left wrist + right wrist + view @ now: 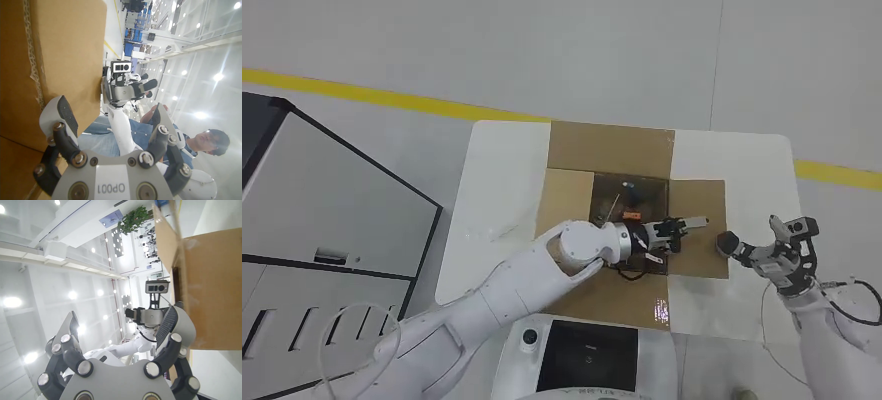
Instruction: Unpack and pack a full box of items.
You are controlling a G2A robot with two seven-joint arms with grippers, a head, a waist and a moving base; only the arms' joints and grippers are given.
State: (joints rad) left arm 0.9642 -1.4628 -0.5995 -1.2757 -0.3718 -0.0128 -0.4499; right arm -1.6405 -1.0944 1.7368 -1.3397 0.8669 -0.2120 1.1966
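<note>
Several small items [628, 205] lie in the box [610, 148]; left gripper [692, 223] and right gripper [734, 244] gape empty.

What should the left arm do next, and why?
Probably tip the left gripper down into the box. It is open and empty, pointing sideways over the edge of the opening, while items lie inside, so unpacking seems not yet done.

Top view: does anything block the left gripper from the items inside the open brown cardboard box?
Nothing visible does. The flaps of the brown cardboard box lie folded outward, so the small items inside are uncovered, and the left gripper, fingers open, hangs above the opening's rim.
</note>
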